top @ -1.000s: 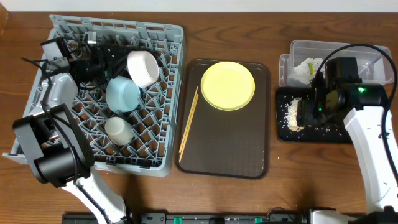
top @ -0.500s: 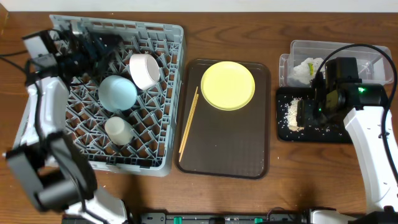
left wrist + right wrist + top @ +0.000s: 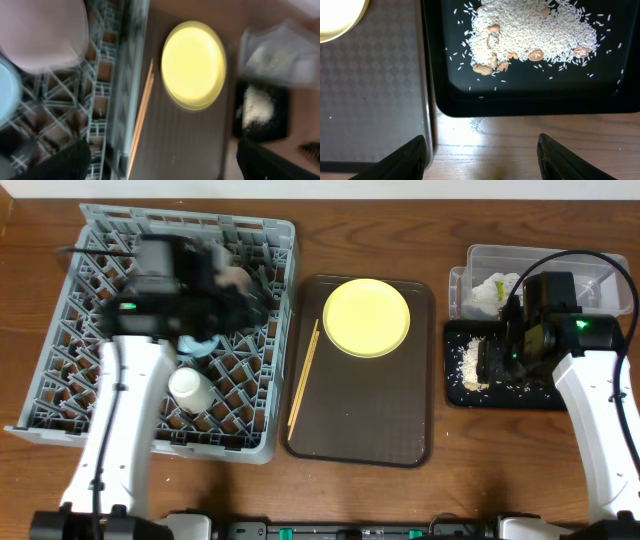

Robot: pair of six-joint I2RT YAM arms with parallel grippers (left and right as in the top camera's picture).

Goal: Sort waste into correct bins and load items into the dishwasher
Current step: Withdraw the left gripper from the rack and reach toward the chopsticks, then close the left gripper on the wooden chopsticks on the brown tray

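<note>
Hovering spread open, right pincer (image 3: 481, 144) sits near the rice scraps (image 3: 530, 30).

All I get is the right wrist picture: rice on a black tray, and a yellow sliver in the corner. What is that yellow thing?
Observer: A round yellow plate, lying on the brown tray.
Visitor: Anything else on that tray?
Observer: Thin chopsticks along its left edge.
Visitor: Where do dishes end up?
Observer: In a grey rack left of the tray; a cream cup sits in it.
</note>
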